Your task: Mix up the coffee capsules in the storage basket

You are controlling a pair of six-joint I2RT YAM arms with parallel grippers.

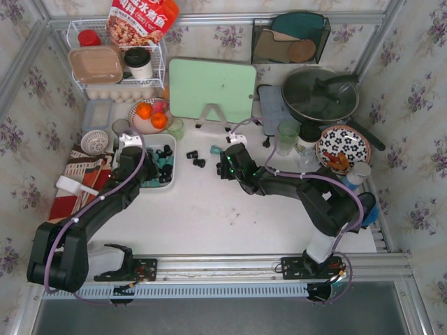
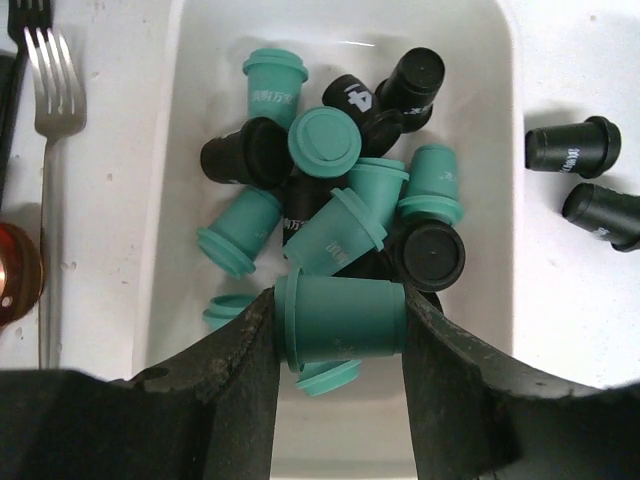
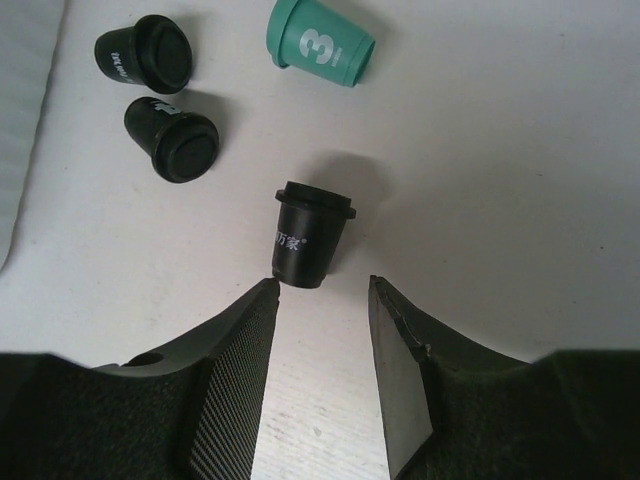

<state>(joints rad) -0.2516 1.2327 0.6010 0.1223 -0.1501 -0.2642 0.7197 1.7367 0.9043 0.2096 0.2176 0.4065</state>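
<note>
- Okay, left jaws are clamped on a teal capsule (image 2: 340, 322), over the near end of the storage basket (image 2: 158, 200), which sits toward the surface's left edge.
- Drop it low among the black pods (image 2: 245, 152), so it doesn't bounce out.
- Right jaws: partly open, empty, a black capsule (image 3: 312, 236) just ahead of the tips, mid-surface.
- Centre on it before you close; I'd expect it to roll.

Teal and black coffee capsules (image 2: 340, 215) heaped in white storage basket (image 2: 165, 200).
</note>
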